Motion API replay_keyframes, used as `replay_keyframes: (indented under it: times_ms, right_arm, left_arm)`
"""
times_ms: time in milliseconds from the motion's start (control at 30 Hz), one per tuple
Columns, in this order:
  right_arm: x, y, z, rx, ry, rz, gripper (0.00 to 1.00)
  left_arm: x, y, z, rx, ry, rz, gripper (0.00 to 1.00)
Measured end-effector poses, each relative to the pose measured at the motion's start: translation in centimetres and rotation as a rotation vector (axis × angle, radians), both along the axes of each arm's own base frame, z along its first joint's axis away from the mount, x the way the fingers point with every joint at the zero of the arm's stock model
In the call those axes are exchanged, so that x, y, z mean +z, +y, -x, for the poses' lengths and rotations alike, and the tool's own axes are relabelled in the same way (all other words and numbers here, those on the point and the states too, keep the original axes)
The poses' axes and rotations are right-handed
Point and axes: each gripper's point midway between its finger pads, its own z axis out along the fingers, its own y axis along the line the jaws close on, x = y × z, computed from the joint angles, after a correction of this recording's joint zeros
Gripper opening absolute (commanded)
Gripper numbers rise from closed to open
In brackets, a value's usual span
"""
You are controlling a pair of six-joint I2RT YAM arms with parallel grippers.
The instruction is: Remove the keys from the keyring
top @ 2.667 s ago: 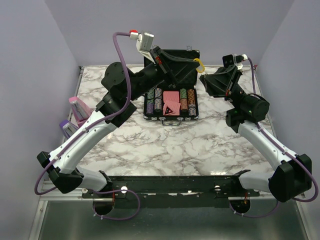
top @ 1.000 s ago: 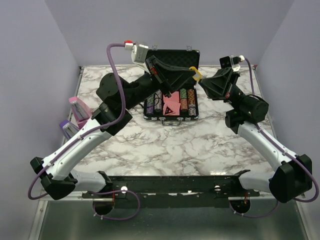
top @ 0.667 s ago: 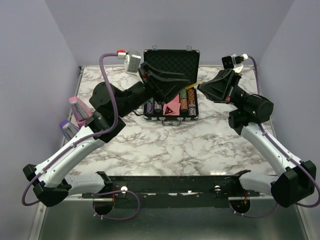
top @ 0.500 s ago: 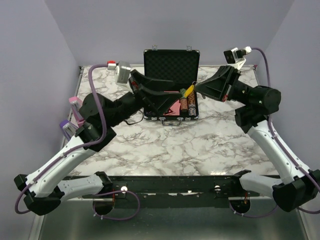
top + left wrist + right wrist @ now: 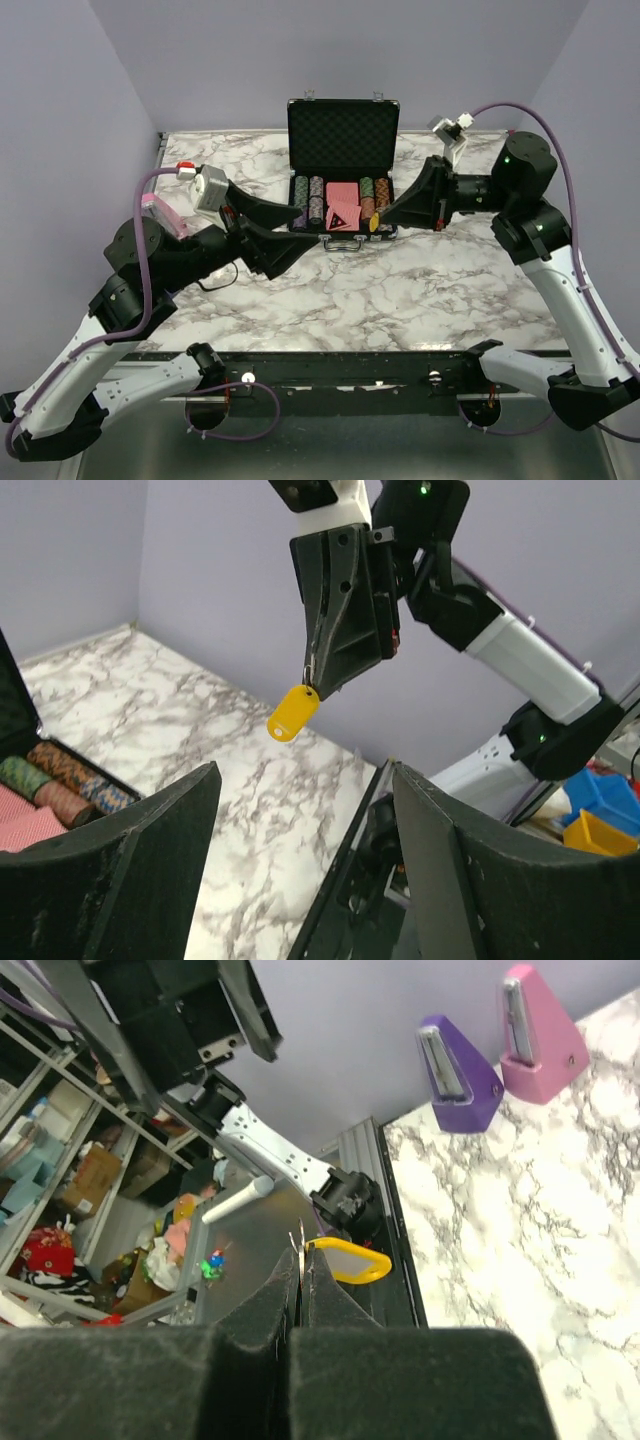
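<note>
Keyring, a smooth yellow-orange plastic tag with rounded ends, hangs by its top from the tips of the right gripper, whose jaws are pressed together on it, right of centre in the overhead frame, just in front of the open black case and above the veined marble table. The tag's long axis slants down and to the left in the left wrist view. The left gripper, the nearer free hand, faces it with its dark fingers spread wide and holding nothing; the tag lies beyond the gap, well apart. A thin silver sliver at the pinch may be the keys; too small to tell.
</note>
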Motion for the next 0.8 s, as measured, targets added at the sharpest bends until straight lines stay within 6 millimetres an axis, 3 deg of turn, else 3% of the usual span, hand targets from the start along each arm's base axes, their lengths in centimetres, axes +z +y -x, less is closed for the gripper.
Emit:
replay_keyframes:
  times_ms: [200,400,633,800]
  right_arm:
    - [-3.1,-0.1,0.2,0.031,0.024,0.082,0.01]
    - [-3.8,-0.3,1.3,0.048,0.016,0.067,0.01]
    - [-4.2,-0.9,3.6,0.061,0.000,0.008,0.01]
    - [-4.0,-1.0,3.8,0.061,-0.022,-0.009,0.01]
  left_arm:
    - [-0.3,0.2,0.6,-0.021,0.023,-0.094,0.70]
    - [0.7,-1.7,0.4,-0.096,0.021,-0.194,0.60]
    - [-5.6,-4.9,-0.6,-0.181,0.158,-0.315,0.54]
    - [-6.5,-6.6,-1.0,-0.226,0.186,-0.301,0.51]
